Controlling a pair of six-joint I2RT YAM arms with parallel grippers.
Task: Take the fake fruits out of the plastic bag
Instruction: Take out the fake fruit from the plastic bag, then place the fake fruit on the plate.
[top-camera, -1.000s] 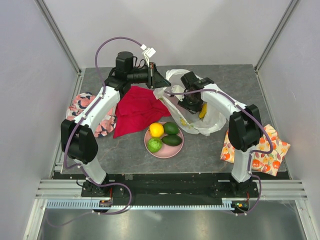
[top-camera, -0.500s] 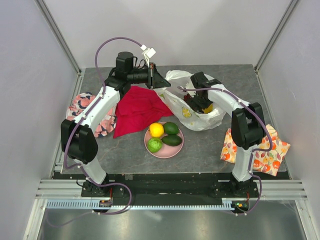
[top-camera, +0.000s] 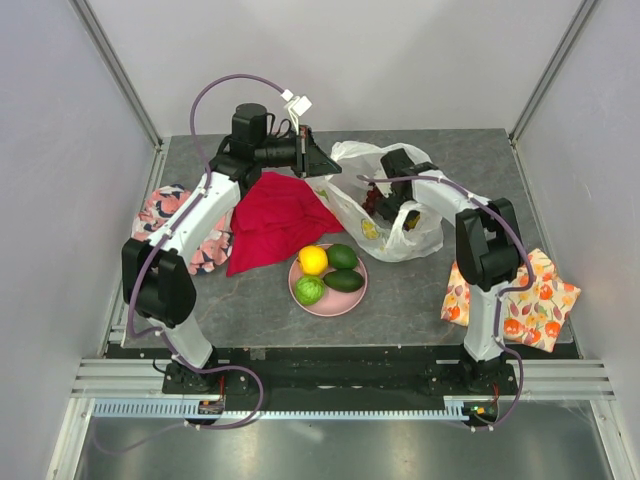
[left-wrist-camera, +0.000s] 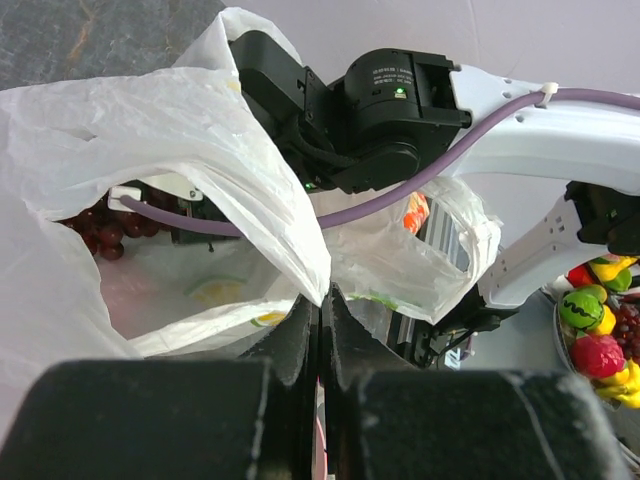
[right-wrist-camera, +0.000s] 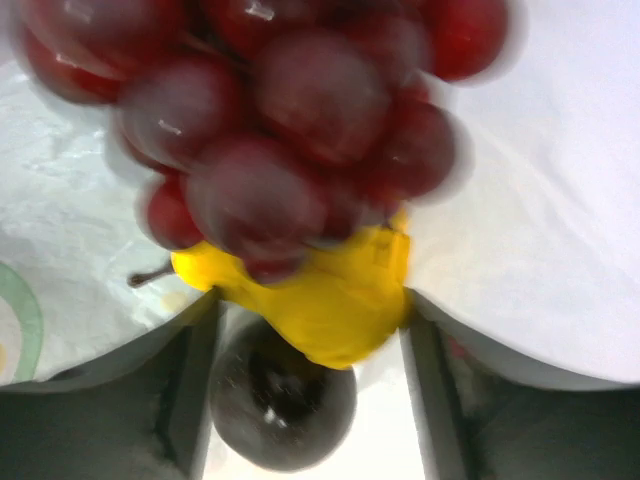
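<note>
Your left end effector (left-wrist-camera: 322, 305) is pinched tight on the rim of the plastic bag (left-wrist-camera: 150, 120), holding its mouth up and open. Its own camera shows the film caught between the closed jaws, which the overhead view only hints at.

Your right end effector (right-wrist-camera: 308, 320) is inside the bag with its fingers (right-wrist-camera: 190, 385) spread wide. Only its wrist camera shows what lies there: one yellow banana (right-wrist-camera: 320, 295) in the gap at the fingertips. One dark red grape bunch (right-wrist-camera: 290, 120) sits just beyond, at 12 o'clock of the banana, and is blurred. You cannot tell whether the fingers touch the banana. The left wrist view catches only a few of the grapes through the bag mouth.

The overhead view alone gives you the rest. The bag lies at about 1 o'clock on the counter (top-camera: 420, 290). A pink plate (top-camera: 330, 309) at the bag's 7 o'clock carries four fruits:
- one citrus (top-camera: 313, 260)
- one lime (top-camera: 309, 290)
- two avocados (top-camera: 342, 256)

You have three cloths:
- a red cloth (top-camera: 275, 215) at the bag's 9 o'clock
- a floral cloth (top-camera: 175, 210) at the counter's 9 o'clock edge
- an orange fruit-print cloth (top-camera: 525, 300) at 4 o'clock
</note>
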